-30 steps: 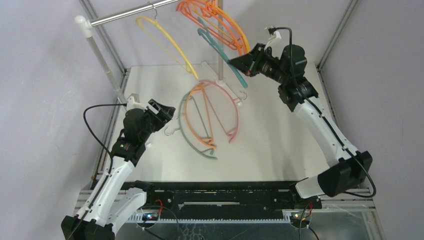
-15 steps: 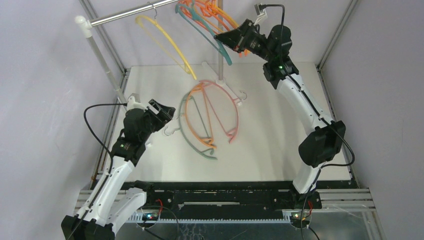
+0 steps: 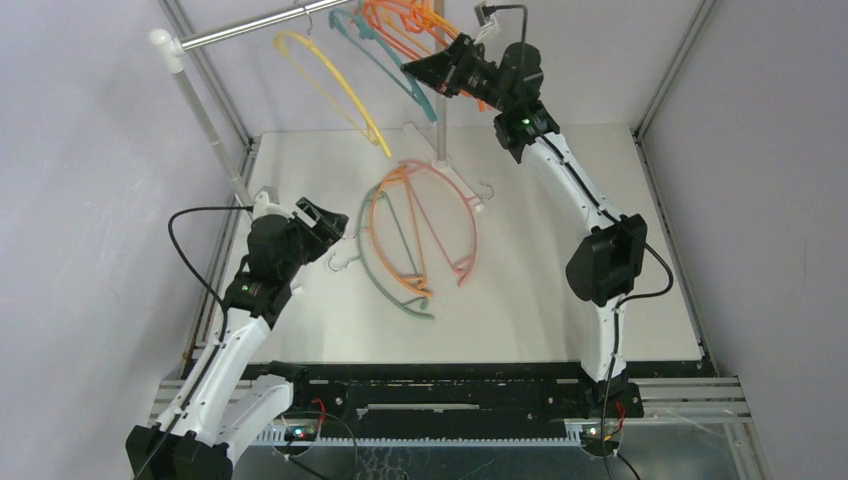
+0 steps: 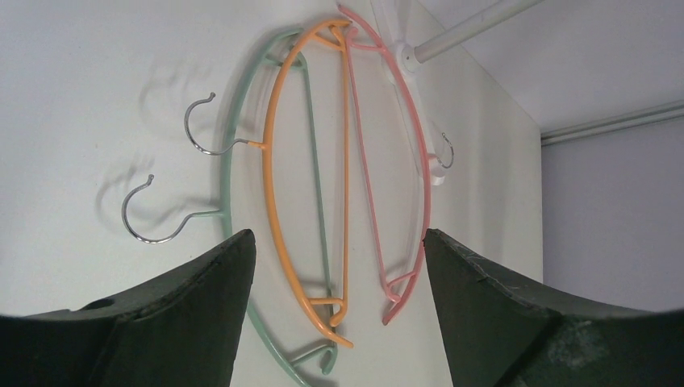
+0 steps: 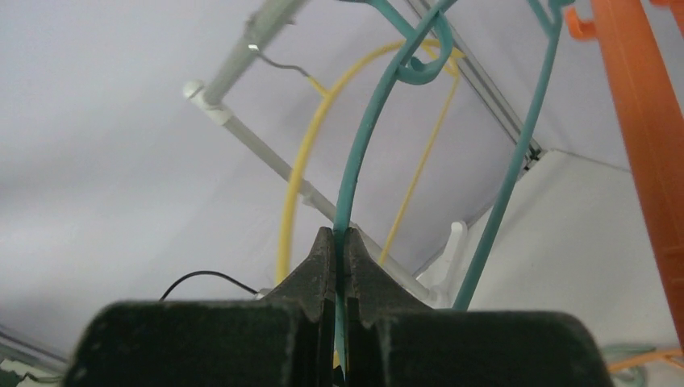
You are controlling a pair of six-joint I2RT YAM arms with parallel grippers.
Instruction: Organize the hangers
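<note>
On the white table (image 3: 560,180) we find three overlapping hangers: the pale green hanger (image 4: 228,189), orange hanger (image 4: 268,173) and pink hanger (image 4: 419,149). The left gripper (image 4: 337,235) hovers just beside them, jaws spread wide, holding nothing (two metal hooks lie on its side). Up near the silver rail (image 3: 250,30), the right gripper (image 5: 339,235) is pinched tight on the teal hanger (image 5: 345,189), close to the yellow hanger (image 3: 340,78).
</note>
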